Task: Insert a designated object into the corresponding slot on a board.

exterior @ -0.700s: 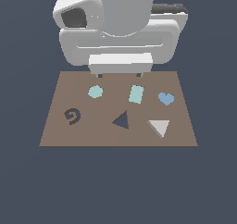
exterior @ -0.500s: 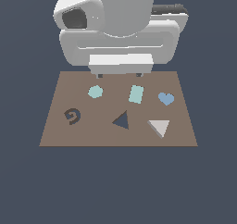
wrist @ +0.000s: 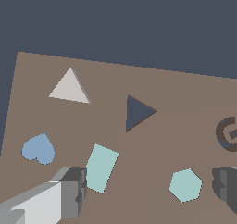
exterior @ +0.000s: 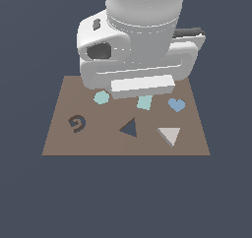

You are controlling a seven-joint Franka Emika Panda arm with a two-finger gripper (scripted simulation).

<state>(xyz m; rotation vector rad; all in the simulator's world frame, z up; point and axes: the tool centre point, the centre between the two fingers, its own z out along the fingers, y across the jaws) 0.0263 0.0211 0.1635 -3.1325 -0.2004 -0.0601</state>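
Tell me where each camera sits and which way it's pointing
Exterior view: off the arm, raised, looking down across the board; the arm's bulky white body hangs over its far edge.
Wrist view: on the wrist, looking down at the board; the pincer shows as two grey fingers.
Shared: grey triangular block, dark triangular slot, heart, rectangle, hexagon, spiral.

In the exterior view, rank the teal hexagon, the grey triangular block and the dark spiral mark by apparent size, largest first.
1. Grey triangular block, largest, though it lies nearer the camera.
2. Dark spiral mark.
3. Teal hexagon, but the arm partly hides it, so its rank against the spiral is unsure.
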